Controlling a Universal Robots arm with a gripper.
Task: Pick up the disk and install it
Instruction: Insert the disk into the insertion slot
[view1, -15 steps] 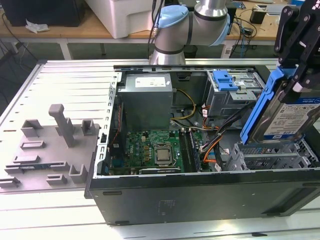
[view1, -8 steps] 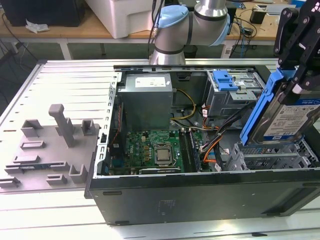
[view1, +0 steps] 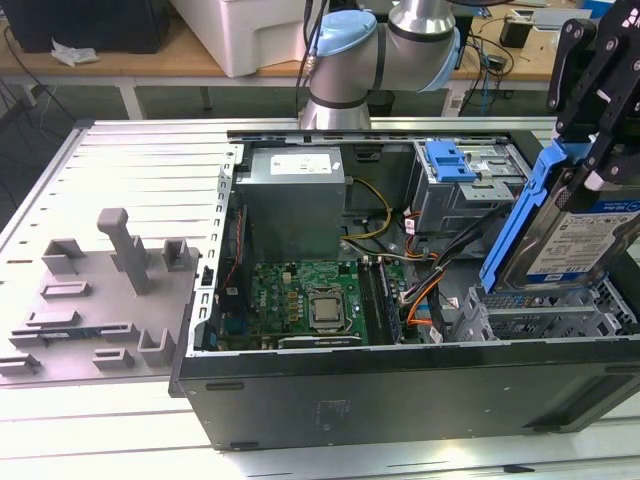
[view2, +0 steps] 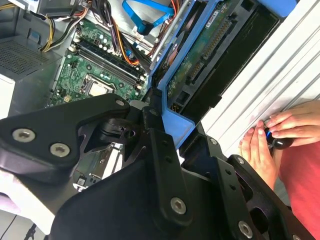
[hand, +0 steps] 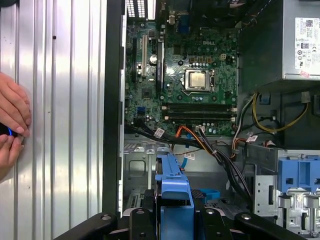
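My gripper (view1: 592, 160) is shut on the disk (view1: 575, 235), a silver hard drive with a white-and-blue label in a blue plastic carrier. The disk hangs steeply tilted over the empty silver drive bay (view1: 548, 312) at the case's front corner, on the exterior view's right. Its lower edge is close to the bay; I cannot tell whether it touches. In the second wrist view the disk's green circuit-board underside (view2: 200, 55) faces the camera, with the gripper (view2: 165, 131) clamped on the carrier. The first wrist view has the carrier's blue edge (hand: 174, 187) between the black fingers (hand: 145, 217).
The open computer case (view1: 400, 385) lies on a ribbed metal table. Inside are the grey power supply (view1: 295, 200), the motherboard (view1: 310, 300), orange and black cables (view1: 425, 290) and a drive cage with a blue tab (view1: 450, 160). A person's hands (view2: 277, 132) rest beside the case. Grey fixtures (view1: 100, 290) stand on the exterior view's left.
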